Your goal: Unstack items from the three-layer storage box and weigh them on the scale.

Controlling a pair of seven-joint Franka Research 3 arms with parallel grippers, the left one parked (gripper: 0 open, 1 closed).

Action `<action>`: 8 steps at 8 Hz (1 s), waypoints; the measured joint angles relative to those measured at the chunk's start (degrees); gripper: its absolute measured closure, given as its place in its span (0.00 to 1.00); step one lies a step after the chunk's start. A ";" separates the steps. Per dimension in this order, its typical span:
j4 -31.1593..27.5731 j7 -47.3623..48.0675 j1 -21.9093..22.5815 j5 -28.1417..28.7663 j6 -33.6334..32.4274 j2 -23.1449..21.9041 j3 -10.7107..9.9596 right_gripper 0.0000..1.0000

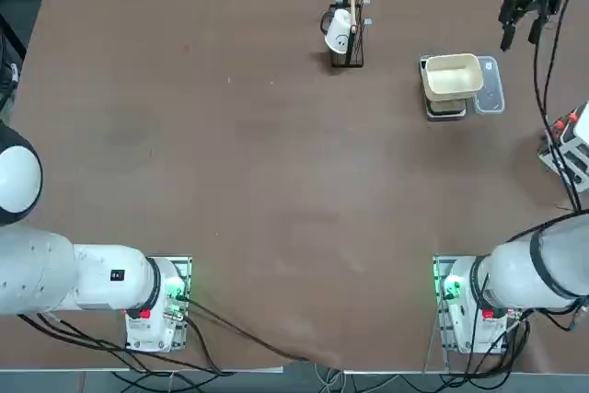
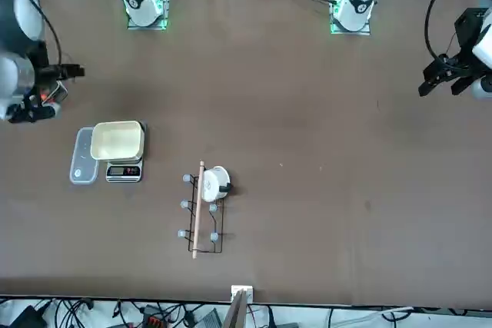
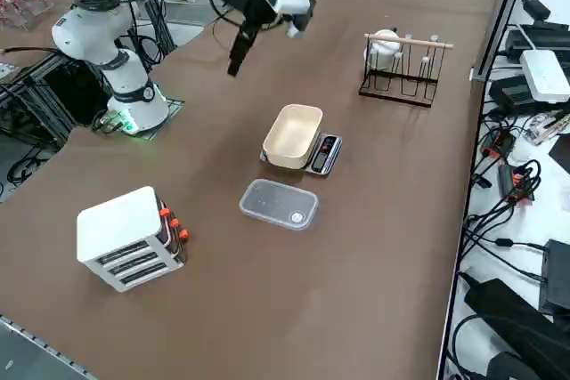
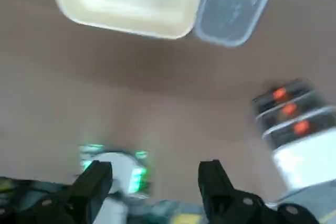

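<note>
High above the table, the right gripper hangs with its jaws spread wide and nothing between them, clear of every object. Below and ahead of it sits the scale, carrying the cream bowl, which looks bare inside. The translucent plate lies flat just beside the scale. The three-layer storage box stands well apart near the table's right edge, its red-orange bits facing the plate; no items can be made out.

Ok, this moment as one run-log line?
right hand: open, empty, raised over table | storage box: untouched | bowl: on scale, empty
</note>
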 joint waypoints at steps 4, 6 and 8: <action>-14.97 -35.85 -16.54 -3.10 27.05 0.44 -1.42 0.04; -18.28 -47.71 -22.26 -3.12 34.08 1.05 -1.56 0.18; -19.24 -48.47 -23.33 -3.12 35.50 1.48 -1.46 0.38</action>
